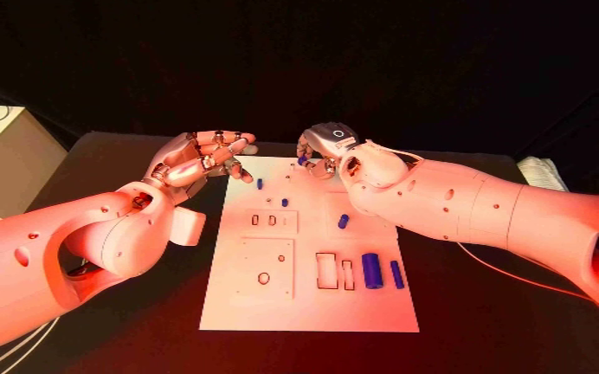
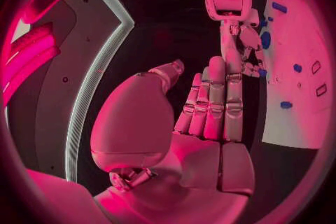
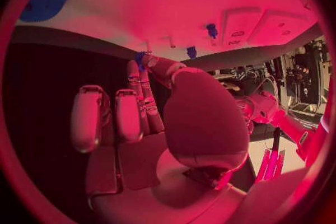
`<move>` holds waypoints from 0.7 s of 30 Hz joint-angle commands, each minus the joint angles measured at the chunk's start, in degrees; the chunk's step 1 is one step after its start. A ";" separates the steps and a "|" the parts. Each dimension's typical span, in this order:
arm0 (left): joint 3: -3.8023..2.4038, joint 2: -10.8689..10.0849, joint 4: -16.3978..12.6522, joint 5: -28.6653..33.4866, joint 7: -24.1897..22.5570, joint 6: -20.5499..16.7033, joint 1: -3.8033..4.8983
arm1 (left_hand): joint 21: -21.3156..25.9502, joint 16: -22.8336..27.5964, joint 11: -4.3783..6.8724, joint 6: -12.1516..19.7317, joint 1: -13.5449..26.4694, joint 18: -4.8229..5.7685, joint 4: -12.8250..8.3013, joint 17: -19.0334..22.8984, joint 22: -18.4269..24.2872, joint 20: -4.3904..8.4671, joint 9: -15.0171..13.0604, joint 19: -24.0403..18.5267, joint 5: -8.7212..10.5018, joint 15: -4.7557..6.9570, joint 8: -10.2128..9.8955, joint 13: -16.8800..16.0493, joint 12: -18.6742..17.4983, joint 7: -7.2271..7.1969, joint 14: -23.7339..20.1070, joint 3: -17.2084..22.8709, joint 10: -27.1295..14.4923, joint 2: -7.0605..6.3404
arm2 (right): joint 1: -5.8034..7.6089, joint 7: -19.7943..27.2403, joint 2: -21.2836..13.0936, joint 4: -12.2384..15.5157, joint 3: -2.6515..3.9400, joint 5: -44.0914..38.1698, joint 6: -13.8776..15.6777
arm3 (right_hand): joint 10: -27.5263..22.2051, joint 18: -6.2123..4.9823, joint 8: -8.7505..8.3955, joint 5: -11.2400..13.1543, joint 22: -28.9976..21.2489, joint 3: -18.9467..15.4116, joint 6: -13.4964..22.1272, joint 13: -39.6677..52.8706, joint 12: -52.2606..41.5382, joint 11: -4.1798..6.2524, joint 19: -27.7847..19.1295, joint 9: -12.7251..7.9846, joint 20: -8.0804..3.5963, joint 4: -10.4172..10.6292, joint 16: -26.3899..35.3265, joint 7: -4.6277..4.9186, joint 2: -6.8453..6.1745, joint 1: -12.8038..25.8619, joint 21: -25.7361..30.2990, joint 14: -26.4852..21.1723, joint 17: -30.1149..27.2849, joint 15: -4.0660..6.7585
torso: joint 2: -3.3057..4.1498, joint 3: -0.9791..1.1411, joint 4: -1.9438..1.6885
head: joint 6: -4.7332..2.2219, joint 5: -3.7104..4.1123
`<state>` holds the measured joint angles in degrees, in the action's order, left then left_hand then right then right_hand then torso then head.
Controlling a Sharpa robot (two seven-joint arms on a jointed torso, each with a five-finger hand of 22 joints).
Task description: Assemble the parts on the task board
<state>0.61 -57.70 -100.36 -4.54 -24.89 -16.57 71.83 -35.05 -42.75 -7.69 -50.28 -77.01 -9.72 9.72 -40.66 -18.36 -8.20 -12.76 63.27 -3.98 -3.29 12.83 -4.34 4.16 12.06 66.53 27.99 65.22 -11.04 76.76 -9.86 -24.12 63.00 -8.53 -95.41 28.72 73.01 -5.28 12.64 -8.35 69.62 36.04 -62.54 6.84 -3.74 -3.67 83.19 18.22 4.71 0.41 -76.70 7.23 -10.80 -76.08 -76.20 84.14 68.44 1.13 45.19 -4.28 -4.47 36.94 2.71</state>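
The white task board (image 1: 250, 305) lies in the middle of the black table. Blue parts rest on it: two small pegs (image 1: 260, 183) (image 1: 285, 203) near the far left, a short piece (image 1: 344, 221) in the middle, and a thick cylinder (image 1: 370, 270) beside a thin rod (image 1: 397, 274) at the near right. My right hand (image 1: 331, 151) hovers over the board's far edge and pinches a small blue part (image 3: 140, 59) between thumb and fingertip. My left hand (image 1: 200, 159) hangs above the board's far left corner, holding nothing, its fingers (image 2: 213, 101) side by side and the thumb apart.
Rectangular slots (image 1: 327, 270) and a small oval hole (image 1: 263, 278) are cut into the board's near half. A pale box (image 1: 19, 157) stands at the table's left edge, a white object (image 1: 543, 173) at the far right. A thin cable (image 1: 499, 274) trails under my right arm.
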 commanded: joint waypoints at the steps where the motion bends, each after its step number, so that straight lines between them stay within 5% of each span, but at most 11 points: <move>1: -0.04 0.14 -0.23 -0.32 -0.25 1.12 0.21 | -0.25 -0.39 -0.06 0.38 0.42 -0.52 -0.03 -0.05 -0.09 0.00 -0.06 -0.54 0.31 0.07 -0.07 -0.06 -0.08 -0.18 -0.52 0.18 -0.16 0.21 | -0.03 0.76 0.50 -0.36 0.04 0.52 0.25 | 0.52 1.11 0.01 -0.32 0.00 -0.11 0.33 0.01 0.11 0.34 -0.03 0.08 -0.44 -0.33 -0.25 0.08 0.09 0.34 -0.21 2.11 0.06 0.28 | 0.29 -0.15 -0.10 | -0.16 -0.06; 6: -0.04 0.26 -0.27 -0.31 -0.23 1.20 0.42 | -0.25 -0.39 -0.06 0.38 0.42 -0.52 -0.03 -0.05 -0.09 0.00 -0.06 -0.54 0.31 0.07 -0.07 -0.06 -0.08 -0.18 -0.52 0.18 -0.16 0.21 | -0.04 0.72 1.15 -0.71 0.04 0.46 0.62 | 0.51 1.11 0.01 -0.33 -0.01 -0.10 0.35 0.02 0.11 0.33 -0.03 0.10 -0.43 -0.34 -0.27 0.08 0.08 0.34 -0.21 2.11 0.09 0.27 | 0.43 -0.32 -0.35 | -0.20 0.02; 21: -0.04 0.53 0.03 -0.31 -0.15 1.25 0.53 | -0.37 -0.44 -0.07 0.44 0.39 -0.52 -0.09 -0.06 -0.18 -0.03 -0.09 -0.69 0.32 0.04 -0.08 -0.08 -0.05 -0.16 -0.66 0.21 -0.25 0.24 | -0.13 0.64 2.18 -1.93 0.04 0.68 -3.10 | 0.27 1.06 -0.06 -0.34 -0.24 -0.19 0.68 0.07 0.15 0.19 -0.15 0.28 -0.35 -0.23 -0.20 0.22 -0.06 0.73 -0.03 2.05 -0.14 0.16 | 0.50 -0.22 -0.11 | 0.06 -0.61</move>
<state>0.61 -57.28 -100.29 -4.55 -24.79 -16.51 72.28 -35.04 -42.99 -7.69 -50.08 -77.01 -9.71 9.72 -40.64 -18.49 -8.19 -12.75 62.85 -3.98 -3.29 12.83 -4.33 4.16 11.87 66.12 27.99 65.22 -11.04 76.69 -9.54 -22.05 61.19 -8.52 -94.73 27.57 73.19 -5.28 12.55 -8.64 69.42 36.03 -62.14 6.91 -3.44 -3.48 83.19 18.45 4.71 0.41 -76.69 7.44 -11.11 -75.77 -76.20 84.14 68.35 1.13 45.66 -4.53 -4.55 37.00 2.12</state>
